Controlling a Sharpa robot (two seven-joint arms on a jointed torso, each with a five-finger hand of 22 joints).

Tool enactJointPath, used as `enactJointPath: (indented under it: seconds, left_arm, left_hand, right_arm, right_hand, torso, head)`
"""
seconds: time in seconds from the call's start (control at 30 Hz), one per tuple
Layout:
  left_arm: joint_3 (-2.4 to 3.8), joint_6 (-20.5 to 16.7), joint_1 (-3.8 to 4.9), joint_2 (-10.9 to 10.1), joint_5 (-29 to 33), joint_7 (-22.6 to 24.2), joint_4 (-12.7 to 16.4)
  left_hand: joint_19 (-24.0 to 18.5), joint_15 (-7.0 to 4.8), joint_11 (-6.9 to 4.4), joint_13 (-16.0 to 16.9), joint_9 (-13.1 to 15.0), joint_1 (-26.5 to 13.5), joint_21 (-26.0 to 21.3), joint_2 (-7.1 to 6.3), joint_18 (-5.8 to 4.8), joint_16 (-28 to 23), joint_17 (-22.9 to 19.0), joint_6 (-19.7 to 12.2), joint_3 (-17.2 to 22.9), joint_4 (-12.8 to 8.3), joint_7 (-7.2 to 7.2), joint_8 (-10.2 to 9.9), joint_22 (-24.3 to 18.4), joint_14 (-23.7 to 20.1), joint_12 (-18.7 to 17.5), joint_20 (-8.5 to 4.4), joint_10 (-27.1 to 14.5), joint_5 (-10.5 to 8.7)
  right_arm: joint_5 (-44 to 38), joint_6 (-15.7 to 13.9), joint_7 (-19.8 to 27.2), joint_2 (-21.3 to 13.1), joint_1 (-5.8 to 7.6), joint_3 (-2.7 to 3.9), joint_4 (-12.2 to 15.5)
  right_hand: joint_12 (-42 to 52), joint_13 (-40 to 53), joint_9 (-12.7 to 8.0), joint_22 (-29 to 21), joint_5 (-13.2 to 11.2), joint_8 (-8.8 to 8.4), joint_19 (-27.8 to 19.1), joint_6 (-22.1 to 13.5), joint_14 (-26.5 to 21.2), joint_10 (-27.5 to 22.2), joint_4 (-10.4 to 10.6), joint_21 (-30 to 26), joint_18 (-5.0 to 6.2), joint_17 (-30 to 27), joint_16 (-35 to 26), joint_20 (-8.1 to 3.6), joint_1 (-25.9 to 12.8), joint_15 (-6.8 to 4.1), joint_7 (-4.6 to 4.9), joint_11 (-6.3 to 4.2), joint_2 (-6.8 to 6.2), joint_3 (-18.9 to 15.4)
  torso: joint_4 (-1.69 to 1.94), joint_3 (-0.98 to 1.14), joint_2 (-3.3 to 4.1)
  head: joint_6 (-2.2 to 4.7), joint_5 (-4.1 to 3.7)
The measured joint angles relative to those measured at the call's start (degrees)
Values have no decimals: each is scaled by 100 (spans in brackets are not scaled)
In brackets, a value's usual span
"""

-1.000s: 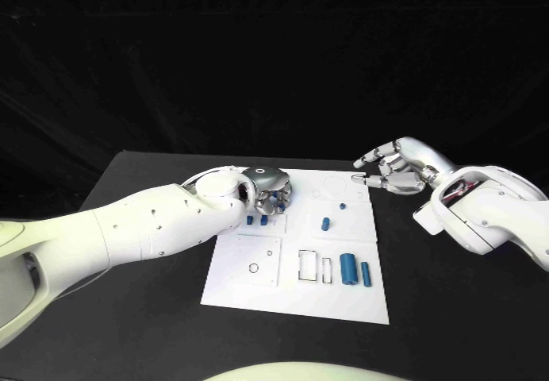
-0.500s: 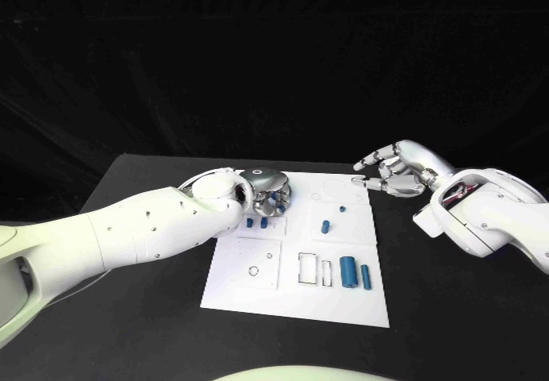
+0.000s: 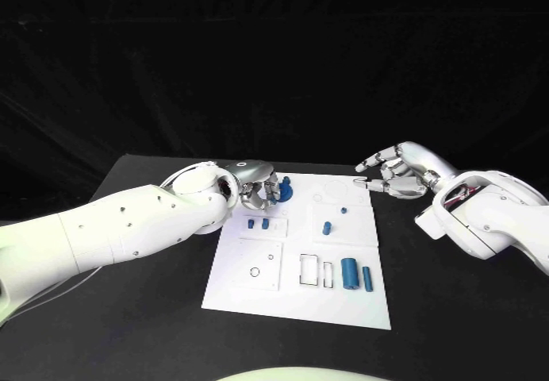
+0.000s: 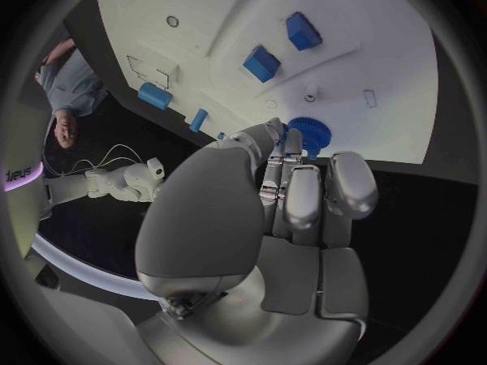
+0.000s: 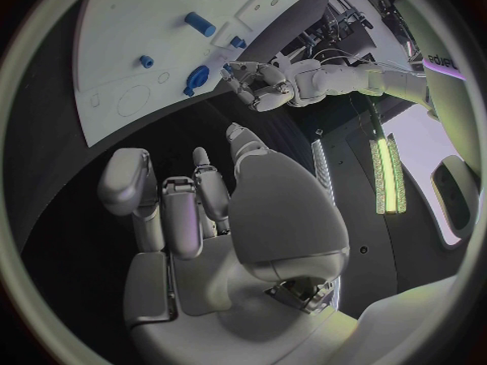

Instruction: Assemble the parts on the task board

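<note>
Since the earlier frames, we note the left hand (image 3: 259, 188) has lifted from the blue gear and shifted toward 9 o'clock, now at the far left corner of the task board (image 3: 258, 286). Its fingers are curled in narrowly around a small blue part (image 3: 285, 190), which shows at their tips; the left wrist view (image 4: 295, 211) shows the toothed blue disc (image 4: 304, 131) lying beyond the fingertips, at the board's edge.

Proceeding rightward across the board, at 6 o'clock from the hand we record two small blue blocks side by side, then a small ring outline, a rectangular outline, and two blue cylinders (image 3: 356, 275) lying near the 5 o'clock corner. Two more small blue parts (image 3: 328, 228) sit nearer the centre.

At 2 o'clock of the board, the right hand (image 3: 395, 173) hovers just off the far right corner, fingers half curled and apart, holding nothing. It has barely moved.
</note>
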Motion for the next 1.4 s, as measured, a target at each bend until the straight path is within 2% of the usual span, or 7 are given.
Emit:
enactJointPath:
  seconds: [0.2, 0.4, 0.97, 1.4]
  left_arm:
    - [7, 4, 0, -140, 104, -42, 22]
    - [8, 16, 0, -194, 170, -77, 5]
    - [-5, 142, -9, -144, 235, -132, -119]
    - [-16, 300, -19, -98, 245, -152, -177]
  left_hand:
    - [0, 0, 0, 11, 5, -1, -2, -1, 0, 0, 0, 9, 0, 0, -9, -2, 3, 0, -28, 0, 0, 0]
    - [0, 0, -1, 15, 5, -23, 19, -23, 0, 0, -1, 9, 0, 0, -9, -3, 10, 0, -34, 0, 0, 0]
    - [0, 0, -1, 15, 4, -47, 19, -47, 0, 0, -21, 24, -1, 0, 6, -37, 9, 0, -34, 0, 0, 0]
    - [0, 0, 20, 13, 1, -46, 19, -47, 0, 0, -42, 22, -1, 0, 5, -38, -5, 0, -55, 0, 20, 0]
  right_arm:
    - [0, 0, 0, 6, 0, 0, -2]
    - [0, 0, 0, 6, 0, 0, -4]
    - [0, 1, 0, 12, 0, 0, 0]
    - [0, 1, 0, 13, 0, 0, -2]
  right_hand:
    - [0, 3, 0, 0, 0, 0, 0, 0, 0, 0, 0, 0, 1, 0, 0, 0, -23, 0, 0, 0, 23, 0]
    - [0, 3, 1, 0, 0, 0, 0, 0, 0, 0, 0, 0, 1, -1, 0, 0, -23, 0, 0, 0, 23, 0]
    - [0, 2, 1, 0, 0, 0, 0, 0, 0, 0, 0, 0, 1, -2, 0, 0, -22, 0, 0, 0, 22, 0]
    - [0, 1, 2, 0, 0, 0, 0, 0, 0, 0, 0, 0, 0, -2, 0, 0, -22, 0, 0, 0, 22, 0]
  torso:
    - [-3, -3, 4]
    - [-10, -3, 9]
    - [-16, -3, 8]
    - [-13, -2, 5]
  head:
    - [-3, 15]
    - [-13, 28]
    - [-60, 49]
    - [-72, 48]
